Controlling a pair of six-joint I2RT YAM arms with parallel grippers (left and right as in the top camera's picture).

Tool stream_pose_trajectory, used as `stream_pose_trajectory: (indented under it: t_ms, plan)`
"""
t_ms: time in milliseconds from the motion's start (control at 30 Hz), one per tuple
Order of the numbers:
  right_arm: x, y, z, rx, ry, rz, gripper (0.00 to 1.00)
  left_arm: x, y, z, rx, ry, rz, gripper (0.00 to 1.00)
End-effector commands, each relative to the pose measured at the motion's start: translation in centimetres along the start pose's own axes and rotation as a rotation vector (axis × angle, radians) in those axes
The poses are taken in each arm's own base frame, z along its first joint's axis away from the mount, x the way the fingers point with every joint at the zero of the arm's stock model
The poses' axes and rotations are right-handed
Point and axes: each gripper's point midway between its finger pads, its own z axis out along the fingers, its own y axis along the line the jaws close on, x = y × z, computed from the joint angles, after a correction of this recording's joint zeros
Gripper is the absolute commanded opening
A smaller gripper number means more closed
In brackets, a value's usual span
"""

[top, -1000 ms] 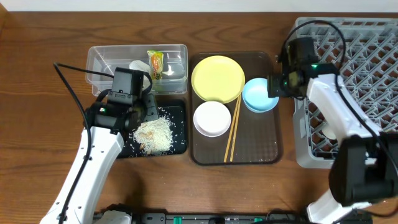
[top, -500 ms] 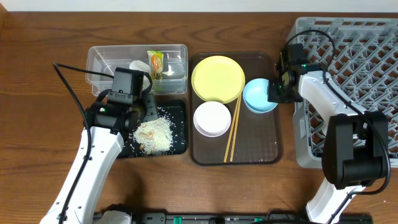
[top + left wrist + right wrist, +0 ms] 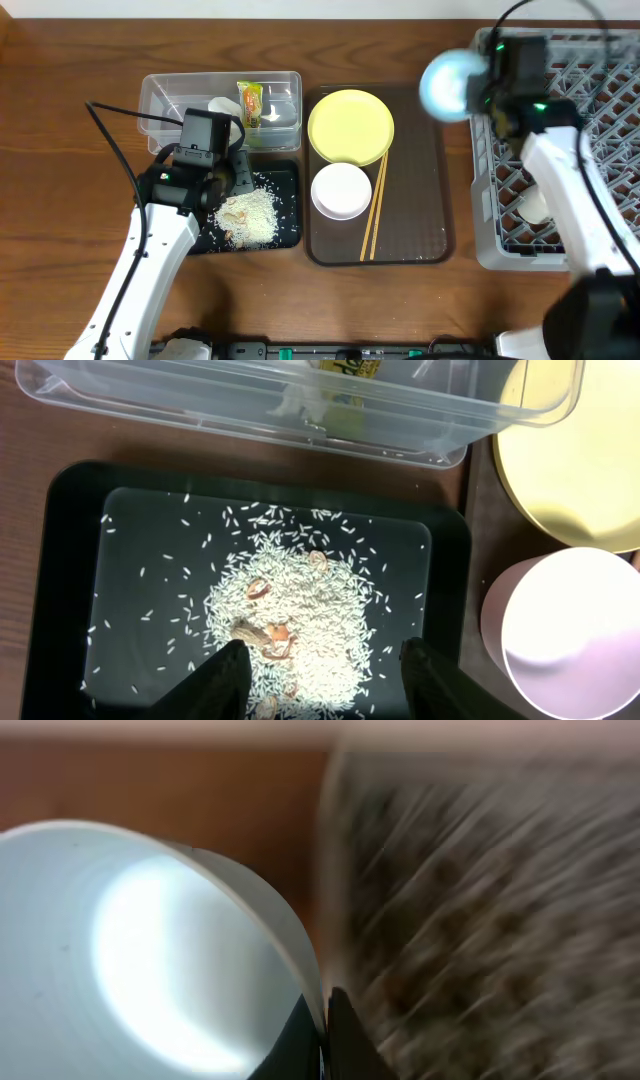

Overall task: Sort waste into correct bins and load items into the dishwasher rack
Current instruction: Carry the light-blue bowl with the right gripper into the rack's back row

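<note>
The wooden desk (image 3: pixel 60 250) carries the grey rack (image 3: pixel 600 80) at its right end. The brown tray (image 3: pixel 420 240) lies in the middle. To the left, the clear tub (image 3: pixel 165 95) sits at the far side with the black tray (image 3: pixel 290 235) just in front of it. On the brown tray, the yellow plate (image 3: pixel 350 125) lies at the far left and the white bowl (image 3: pixel 341 190) sits just in front of it, the two close or touching. The blue bowl (image 3: pixel 450 85) shows blurred over the tray's far right corner, next to the rack's left edge. The right pincer (image 3: pixel 323 1030) pinches its rim between pressed fingertips, one inside the bowl and one outside. The rack is a blur beyond it in the right wrist view. The rice (image 3: pixel 300 610) is heaped in the black tray, with loose grains and a few brownish scraps scattered around. The left pincer (image 3: pixel 320 670) hangs over the heap with its fingers spread, holding nothing. The chopsticks (image 3: pixel 374 205) lie side by side on the brown tray, right of the white bowl, their far ends at the plate's edge. In the tub, the white napkin (image 3: pixel 225 108) sits beside the green-and-orange wrapper (image 3: pixel 250 102), partly hidden by the left arm.
</note>
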Motion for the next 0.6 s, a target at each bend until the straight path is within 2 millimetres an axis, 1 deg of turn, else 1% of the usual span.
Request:
stream_pose_trajectory:
  t_ms: [0, 33, 133, 300, 433, 567]
  plan:
    - [-2.9, -3.9, -1.5, 0.195, -0.087, -0.166, 0.01, -0.1, 0.4, 0.0, -0.019, -0.009, -0.016, 0.52]
    - [-3.8, -4.6, -1.7, 0.238, -0.113, -0.203, 0.01, -0.1, 0.4, 0.0, -0.018, -0.009, -0.016, 0.52]
    - [-5.4, -5.9, -1.6, 0.346, -0.149, -0.328, 0.01, -0.1, 0.4, 0.0, -0.018, -0.01, -0.016, 0.52]
    - [-7.1, -8.2, -0.6, 0.537, -0.176, -0.414, 0.01, -0.2, 0.4, 0.0, -0.017, -0.012, -0.016, 0.52]
    - [-7.5, -10.3, 1.1, 0.683, -0.16, -0.469, 0.01, -0.2, 0.4, 0.0, -0.017, -0.012, -0.016, 0.52]
    - [-6.7, -12.1, 3.5, 0.779, -0.132, -0.483, 0.01, -0.2, 0.4, 0.0, -0.017, -0.012, -0.017, 0.52]
